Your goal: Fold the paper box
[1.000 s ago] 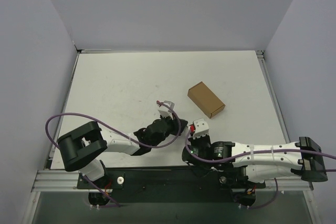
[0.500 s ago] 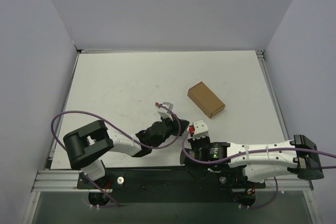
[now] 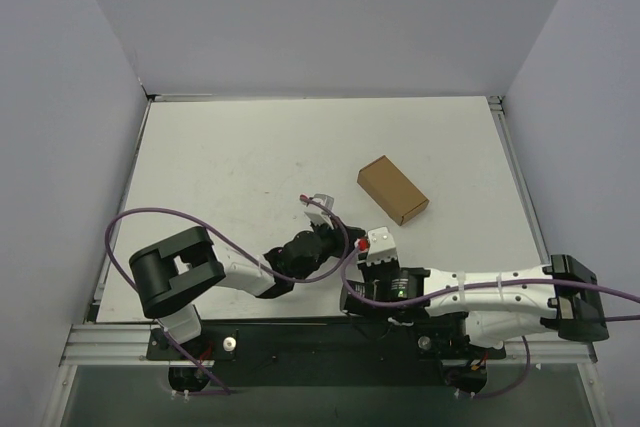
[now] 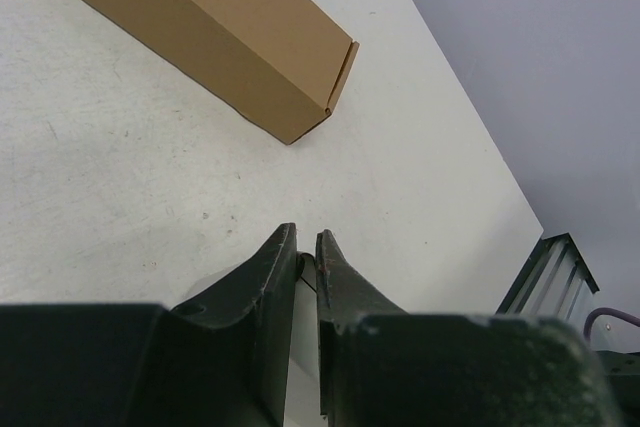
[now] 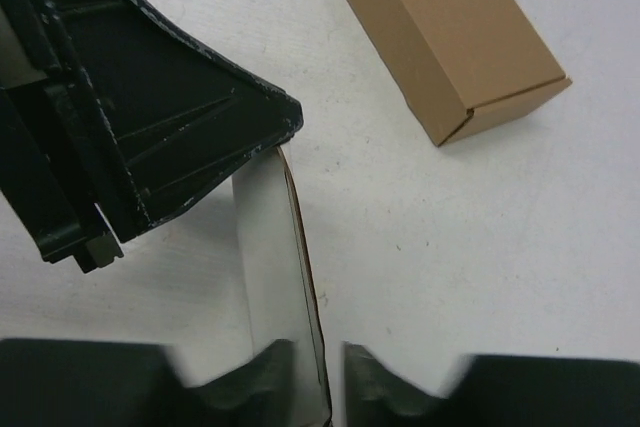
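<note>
The paper box (image 5: 270, 257) is a flat white card strip with a brown edge, standing on edge above the table. In the left wrist view my left gripper (image 4: 307, 237) is shut on the paper box (image 4: 300, 347), and its dark fingers (image 5: 200, 117) cover the strip's far end. The near end runs between the jaws of my right gripper (image 5: 318, 352), which stand slightly apart with a gap at the right jaw. From above, the left gripper (image 3: 343, 243) and right gripper (image 3: 362, 259) meet near the table's front edge and hide the paper.
A small closed brown cardboard box (image 3: 393, 190) lies on the white table (image 3: 230, 157) beyond and to the right of both grippers, also visible as the brown box (image 4: 210, 27) and the brown box (image 5: 450, 32). Grey walls enclose the table. Purple cables loop over both arms.
My right gripper's jaws have parted from shut to slightly open around the paper. The right arm has moved only slightly. The left arm's elbow has shifted right, still gripping.
</note>
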You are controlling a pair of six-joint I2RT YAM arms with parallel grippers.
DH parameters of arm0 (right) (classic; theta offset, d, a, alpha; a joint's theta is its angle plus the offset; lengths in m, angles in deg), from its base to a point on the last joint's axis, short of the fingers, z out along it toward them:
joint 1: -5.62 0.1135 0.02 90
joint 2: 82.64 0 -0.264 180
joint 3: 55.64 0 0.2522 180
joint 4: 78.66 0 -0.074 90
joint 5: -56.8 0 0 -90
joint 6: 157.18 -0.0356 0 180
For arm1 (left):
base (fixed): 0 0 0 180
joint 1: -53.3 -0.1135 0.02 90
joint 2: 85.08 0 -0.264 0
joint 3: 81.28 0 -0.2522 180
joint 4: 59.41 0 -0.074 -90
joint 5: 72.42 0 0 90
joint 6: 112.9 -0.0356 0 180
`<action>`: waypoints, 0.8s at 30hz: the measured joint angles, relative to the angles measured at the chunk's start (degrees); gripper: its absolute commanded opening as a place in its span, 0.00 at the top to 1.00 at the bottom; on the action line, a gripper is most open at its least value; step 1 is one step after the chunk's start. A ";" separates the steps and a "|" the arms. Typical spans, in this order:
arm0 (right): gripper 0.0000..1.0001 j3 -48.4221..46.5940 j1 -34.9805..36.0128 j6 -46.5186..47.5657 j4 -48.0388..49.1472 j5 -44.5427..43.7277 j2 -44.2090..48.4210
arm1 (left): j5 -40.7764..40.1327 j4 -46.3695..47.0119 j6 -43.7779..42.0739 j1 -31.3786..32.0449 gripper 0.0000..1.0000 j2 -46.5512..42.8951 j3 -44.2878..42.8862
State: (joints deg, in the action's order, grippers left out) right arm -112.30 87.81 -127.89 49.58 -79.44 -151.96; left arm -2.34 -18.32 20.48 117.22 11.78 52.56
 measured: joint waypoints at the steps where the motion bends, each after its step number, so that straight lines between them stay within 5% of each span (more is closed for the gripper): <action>1: 0.52 0.31 -0.35 -0.17 -0.22 1.07 0.15 | -0.02 -1.05 -0.07 0.17 0.80 0.00 -0.72; 10: 0.36 0.79 -0.90 3.61 -1.46 9.86 11.65 | -0.02 -9.66 -1.07 1.25 0.80 -0.22 -5.60; 16: 0.53 1.22 -5.33 9.81 -1.57 19.98 20.00 | 0.00 -11.61 -2.51 1.33 0.80 -0.42 -6.62; 24: 0.62 2.73 -8.68 11.61 -4.33 25.51 18.12 | 0.00 -12.72 -3.41 1.40 0.80 -0.96 -6.75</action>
State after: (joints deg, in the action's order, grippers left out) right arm -109.56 79.13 -116.28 45.25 -53.93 -133.84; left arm -2.34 -31.04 17.07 118.62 10.81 45.80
